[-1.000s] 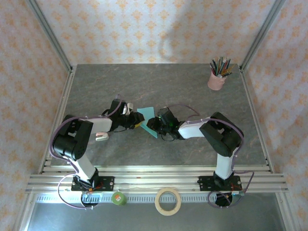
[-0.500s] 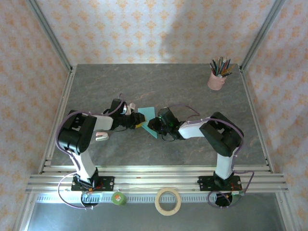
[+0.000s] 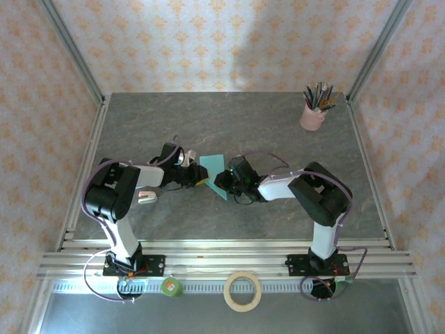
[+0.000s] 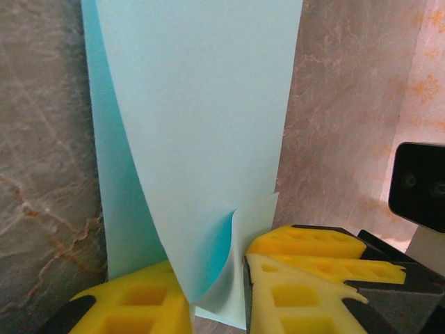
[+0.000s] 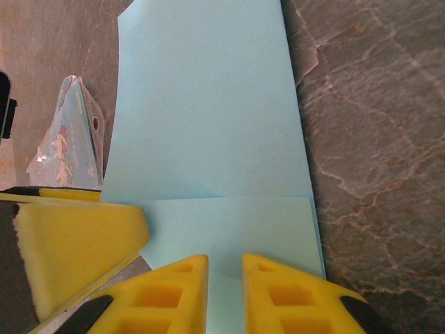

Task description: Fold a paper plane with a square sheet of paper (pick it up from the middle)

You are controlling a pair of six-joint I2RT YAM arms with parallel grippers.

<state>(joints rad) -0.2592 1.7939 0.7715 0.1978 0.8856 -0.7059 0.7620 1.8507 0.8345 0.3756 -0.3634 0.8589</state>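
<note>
One square sheet of paper (image 3: 211, 165), left claw (image 4: 215, 282), right claw (image 5: 224, 270), one pencil cup (image 3: 312, 118)

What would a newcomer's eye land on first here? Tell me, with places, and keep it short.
The turquoise sheet at the middle of the table stands out, bright against grey stone, with the left arm and right arm reaching in to it from either side. In the left wrist view its near edge curls over. A pink cup of pencils stands in the far right corner.
</note>
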